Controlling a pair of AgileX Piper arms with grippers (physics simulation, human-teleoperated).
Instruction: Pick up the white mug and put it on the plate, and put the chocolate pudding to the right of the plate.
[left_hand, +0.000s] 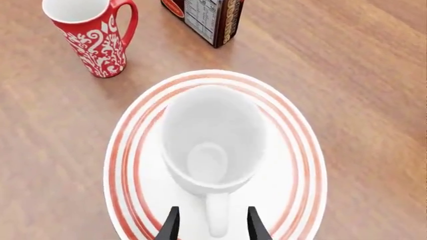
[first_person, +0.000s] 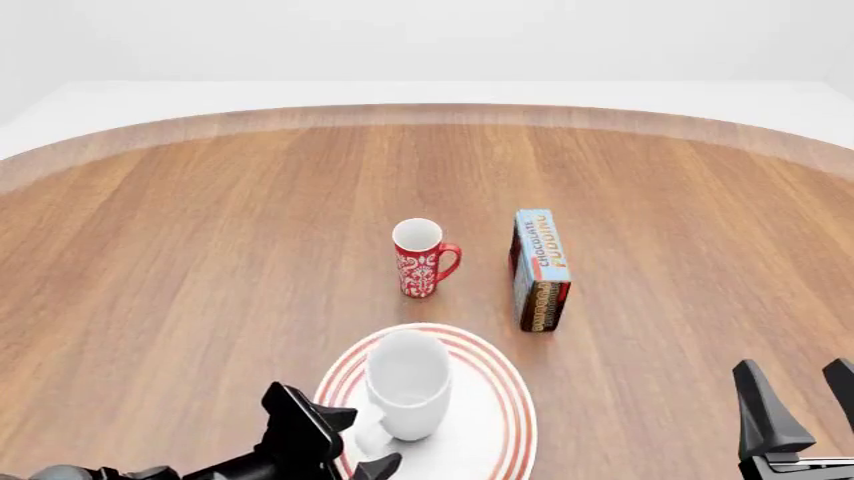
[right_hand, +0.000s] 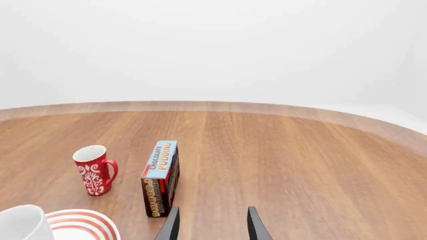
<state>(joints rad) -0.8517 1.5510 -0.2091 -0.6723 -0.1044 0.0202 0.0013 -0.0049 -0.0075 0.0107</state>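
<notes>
The white mug (first_person: 408, 383) stands upright on the plate (first_person: 501, 415), its handle toward 7 o'clock in the front view. The left gripper (left_hand: 213, 224) is spread, its fingers either side of that handle without touching. The left wrist view shows the mug's glossy hollow. The carton of chocolate pudding (first_person: 539, 267) stands on edge at 1 o'clock from the plate, beside the red mug (first_person: 422, 257). The right gripper (right_hand: 212, 224) is spread over bare wood-grain table (first_person: 200, 250).
</notes>
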